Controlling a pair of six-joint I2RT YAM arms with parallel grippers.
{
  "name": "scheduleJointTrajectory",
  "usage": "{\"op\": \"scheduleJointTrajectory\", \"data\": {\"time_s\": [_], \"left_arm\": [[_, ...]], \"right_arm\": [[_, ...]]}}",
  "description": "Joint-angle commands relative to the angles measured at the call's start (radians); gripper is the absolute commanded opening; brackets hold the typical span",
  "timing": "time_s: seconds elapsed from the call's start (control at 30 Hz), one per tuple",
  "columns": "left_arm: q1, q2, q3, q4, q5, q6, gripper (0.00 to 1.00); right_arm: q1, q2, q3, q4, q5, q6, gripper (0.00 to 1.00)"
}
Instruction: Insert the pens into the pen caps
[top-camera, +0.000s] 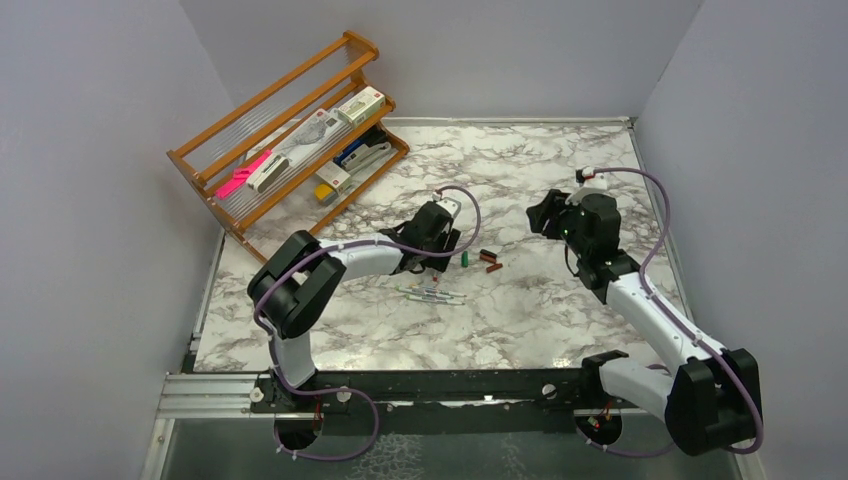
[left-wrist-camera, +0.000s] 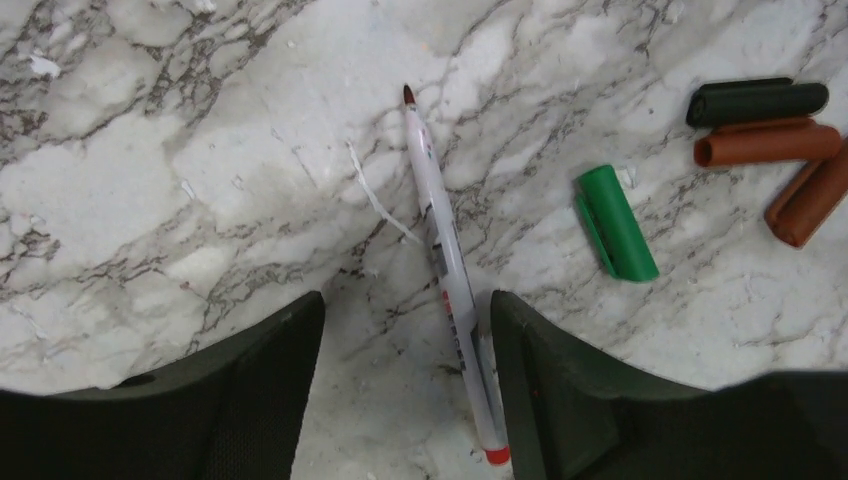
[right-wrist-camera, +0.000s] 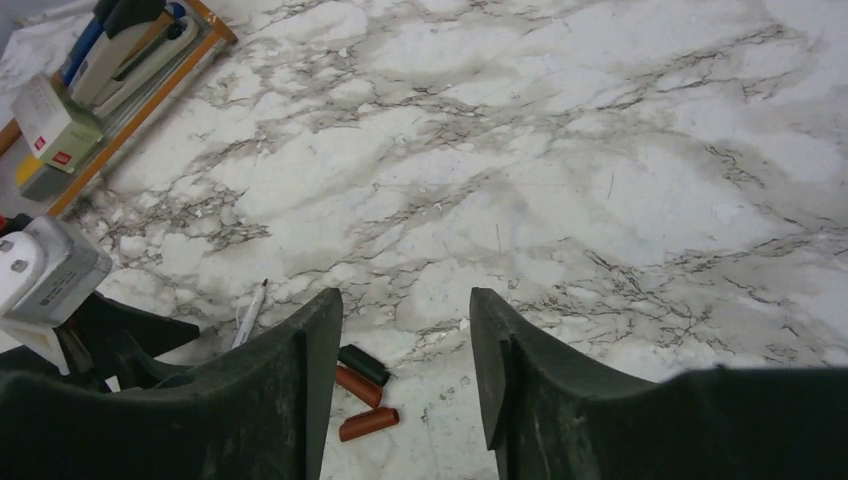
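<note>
My left gripper (left-wrist-camera: 405, 310) is open and low over the table. A thin white pen (left-wrist-camera: 448, 275) with a dark red tip lies flat between its fingers, close to the right finger (left-wrist-camera: 560, 390). A green cap (left-wrist-camera: 615, 222) lies just right of the pen. Further right lie a black cap (left-wrist-camera: 757, 102) and two red-brown caps (left-wrist-camera: 765, 145). Three more pens (top-camera: 432, 295) lie near the left gripper (top-camera: 437, 247) in the top view. My right gripper (right-wrist-camera: 405, 300) is open and empty, above the table right of the caps (right-wrist-camera: 358, 385).
A wooden rack (top-camera: 290, 130) stands at the back left with a pink marker (top-camera: 243, 174), a yellow block (top-camera: 324, 192) and boxes on it. Grey walls close in the marble table (top-camera: 560, 310) on three sides.
</note>
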Motion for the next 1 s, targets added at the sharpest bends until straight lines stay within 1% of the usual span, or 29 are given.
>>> {"op": "scheduleJointTrajectory", "data": {"time_s": [0.0, 0.07, 0.13, 0.17, 0.27, 0.33, 0.47, 0.53, 0.6, 0.67, 0.73, 0.83, 0.97], "left_arm": [[-0.02, 0.016, -0.037, 0.006, -0.013, -0.038, 0.61], [-0.025, 0.023, -0.048, 0.005, -0.017, -0.043, 0.57], [-0.029, 0.028, -0.057, 0.006, -0.019, -0.046, 0.47], [-0.031, 0.029, -0.061, 0.006, -0.018, -0.046, 0.36], [-0.038, 0.035, -0.066, 0.002, -0.005, -0.054, 0.1], [-0.038, 0.038, -0.067, 0.002, 0.016, -0.065, 0.0], [-0.038, 0.014, -0.088, 0.047, 0.049, -0.064, 0.0], [-0.038, -0.023, -0.119, 0.116, 0.098, -0.057, 0.0], [-0.038, -0.076, -0.157, 0.206, 0.158, -0.057, 0.0], [-0.038, -0.142, -0.195, 0.301, 0.22, -0.063, 0.0], [-0.039, -0.185, -0.209, 0.349, 0.251, -0.074, 0.0], [-0.039, -0.214, -0.202, 0.368, 0.272, -0.069, 0.0], [-0.044, -0.265, -0.232, 0.436, 0.265, -0.071, 0.0]], "right_arm": [[-0.002, 0.015, -0.006, -0.012, 0.025, 0.01, 0.46], [-0.002, 0.019, -0.007, -0.011, 0.029, 0.009, 0.45], [-0.002, 0.022, -0.004, -0.009, 0.025, 0.011, 0.44], [-0.002, 0.025, -0.003, -0.009, 0.023, 0.012, 0.44], [-0.002, 0.036, 0.0, -0.013, 0.018, 0.015, 0.44], [-0.003, 0.041, 0.0, -0.014, 0.016, 0.019, 0.44], [-0.002, 0.051, -0.002, -0.005, -0.036, 0.027, 0.43], [-0.003, 0.056, 0.001, 0.003, -0.091, 0.036, 0.45], [-0.002, 0.059, 0.004, 0.017, -0.168, 0.046, 0.61], [-0.002, 0.06, 0.005, 0.047, -0.251, 0.063, 0.73], [-0.002, 0.064, 0.0, 0.093, -0.327, 0.08, 0.78], [-0.002, 0.091, 0.001, 0.152, -0.393, 0.111, 0.79], [-0.002, 0.153, 0.022, 0.184, -0.466, 0.156, 0.79]]}}
